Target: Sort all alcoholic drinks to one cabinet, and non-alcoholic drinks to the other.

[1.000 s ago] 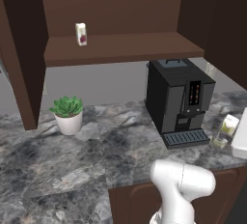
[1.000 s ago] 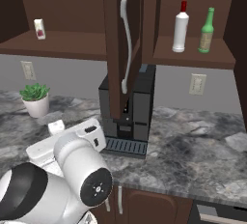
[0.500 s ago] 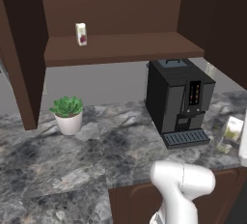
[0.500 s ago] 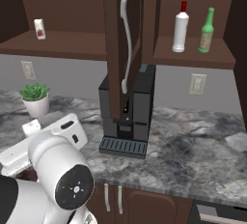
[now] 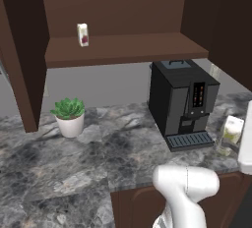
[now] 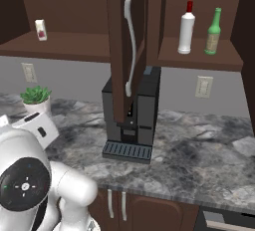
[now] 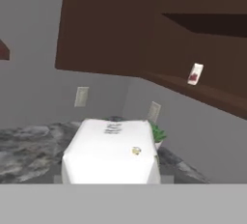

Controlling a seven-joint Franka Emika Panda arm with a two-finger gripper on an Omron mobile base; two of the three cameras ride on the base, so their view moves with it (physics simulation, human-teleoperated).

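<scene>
In the left base view, a grey marbled table [image 5: 88, 173] runs under the wide dark brown wall cabinet [image 5: 128, 52]. On its one long shelf, at about 11 o'clock in the picture, the white carton with a red mark [image 5: 82, 34] stands upright and alone. Below it, a small potted plant [image 5: 70, 117] sits on the table at 9 o'clock. A black coffee machine [image 5: 182, 101] stands at 3 o'clock.

Just beside the machine, at its 4 o'clock, the cream carton [image 5: 232, 131] is tilted slightly against the white hand at the picture's right edge. In the hand view the same carton's pale top lies close to the lens at 6 o'clock. It hides the fingertips of the tool [image 7: 110, 175], which appears to pinch the carton by its sides.

In the right base view, the narrower cabinet [image 6: 199, 59] is at 2 o'clock. A tall door [image 6: 122, 51] stands swung out edge-on at 12 o'clock, with the long curved silver handle [image 6: 130, 46] facing the camera. On that cabinet's shelf the slim green bottle [image 6: 213, 32] stands upright. Near it, at its 9 o'clock, stands a white bottle with a red cap [image 6: 186, 28]; the two are apart. A wall outlet [image 6: 204, 86] sits below that shelf.
</scene>
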